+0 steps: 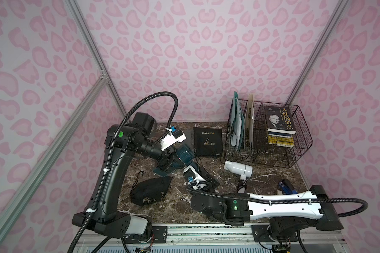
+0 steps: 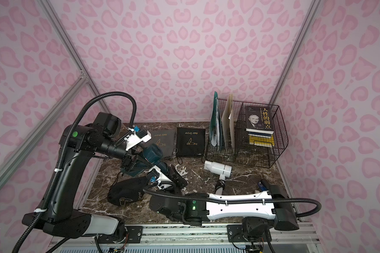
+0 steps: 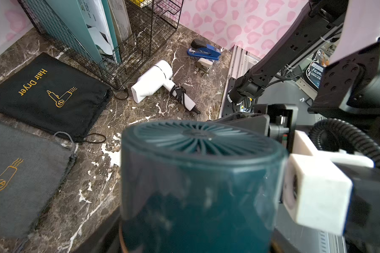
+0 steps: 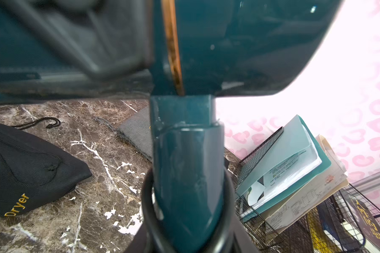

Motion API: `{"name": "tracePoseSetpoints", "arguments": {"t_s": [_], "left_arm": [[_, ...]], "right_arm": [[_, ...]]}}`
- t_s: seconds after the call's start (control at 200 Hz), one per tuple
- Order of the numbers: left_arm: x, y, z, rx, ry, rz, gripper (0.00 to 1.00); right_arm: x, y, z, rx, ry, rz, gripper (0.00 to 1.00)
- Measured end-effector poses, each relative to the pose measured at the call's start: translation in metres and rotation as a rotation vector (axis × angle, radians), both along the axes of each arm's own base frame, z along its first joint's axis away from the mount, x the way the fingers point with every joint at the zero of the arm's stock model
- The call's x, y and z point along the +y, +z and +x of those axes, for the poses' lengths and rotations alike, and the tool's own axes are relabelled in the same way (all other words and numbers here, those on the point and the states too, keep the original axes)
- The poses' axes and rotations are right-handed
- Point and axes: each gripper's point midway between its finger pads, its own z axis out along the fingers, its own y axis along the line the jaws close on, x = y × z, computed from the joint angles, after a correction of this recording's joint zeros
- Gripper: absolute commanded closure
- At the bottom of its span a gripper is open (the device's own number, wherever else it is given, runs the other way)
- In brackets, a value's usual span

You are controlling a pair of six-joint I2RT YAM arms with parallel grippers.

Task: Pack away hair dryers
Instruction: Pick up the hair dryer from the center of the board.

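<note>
We are looking into a robot test cell dressed up as a desk corner.

We see the left arm [image 1: 116, 175] and right arm [image 1: 281, 202] bolted to a metal rail [image 1: 206, 233] at the edge of a marble-patterned tabletop [image 1: 268, 179]. Aluminium struts [image 1: 90, 46] and pink leopard-print walls [image 1: 206, 54] box it in. A wire basket [image 1: 303, 144] with a book [image 1: 279, 119] and folders [image 1: 236, 127], and a stapler [image 3: 204, 51], serve as office props.

Left arm [image 1: 114, 175]: reaches from front-left corner to mid-tabletop [image 1: 263, 183].
Left gripper [image 1: 166, 167]: around teal hair dryer [image 1: 184, 153], grip unclear.
Right arm [image 1: 283, 201]: low along front edge.
Right gripper [image 1: 196, 168]: clamps dryer handle.
</note>
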Motion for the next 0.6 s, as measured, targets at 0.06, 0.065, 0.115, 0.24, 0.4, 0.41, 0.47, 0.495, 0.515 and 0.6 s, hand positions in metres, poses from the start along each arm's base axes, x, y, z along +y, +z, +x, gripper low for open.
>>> {"name": "tracePoseSetpoints", "arguments": {"t_s": [0.06, 0.065, 0.115, 0.24, 0.4, 0.41, 0.47, 0.495, 0.515, 0.6], "left_arm": [[-0.0007, -0.0008, -0.0003, -0.01, -0.015, 0.0, 0.31], [-0.0007, -0.0009, -0.0004, -0.011, -0.017, 0.0, 0.31], [-0.0009, -0.0013, -0.0006, -0.013, -0.021, -0.001, 0.3], [-0.0003, -0.0029, -0.0027, -0.006, -0.02, 0.0, 0.17], [0.0016, -0.0037, -0.0078, -0.018, -0.025, 0.005, 0.14], [0.0017, -0.0037, -0.0081, -0.019, -0.026, 0.005, 0.14], [0.0022, -0.0049, -0.0085, -0.018, -0.026, 0.008, 0.15], [0.0023, -0.0053, -0.0085, -0.018, -0.026, 0.009, 0.16], [0.0023, -0.0058, -0.0084, -0.018, -0.028, 0.01, 0.17], [0.0022, -0.0058, -0.0083, -0.02, -0.03, 0.01, 0.2]], "right_arm": [[-0.0008, 0.0004, 0.0005, -0.006, -0.003, -0.01, 1.0], [-0.0009, 0.0004, 0.0005, -0.006, -0.003, -0.009, 1.0], [-0.001, 0.0008, 0.0006, -0.007, -0.005, -0.008, 1.0], [-0.0013, 0.0022, 0.0005, -0.015, -0.007, -0.014, 1.0], [-0.0039, 0.0053, 0.0011, -0.026, -0.021, -0.001, 1.0], [-0.004, 0.0053, 0.0011, -0.026, -0.021, -0.003, 1.0], [-0.0042, 0.0055, 0.001, -0.028, -0.02, -0.004, 1.0], [-0.0042, 0.006, 0.0011, -0.029, -0.021, -0.001, 1.0], [-0.0042, 0.0065, 0.0011, -0.029, -0.021, 0.002, 1.0], [-0.0033, 0.0081, 0.0008, -0.031, -0.02, 0.01, 1.0]]}}
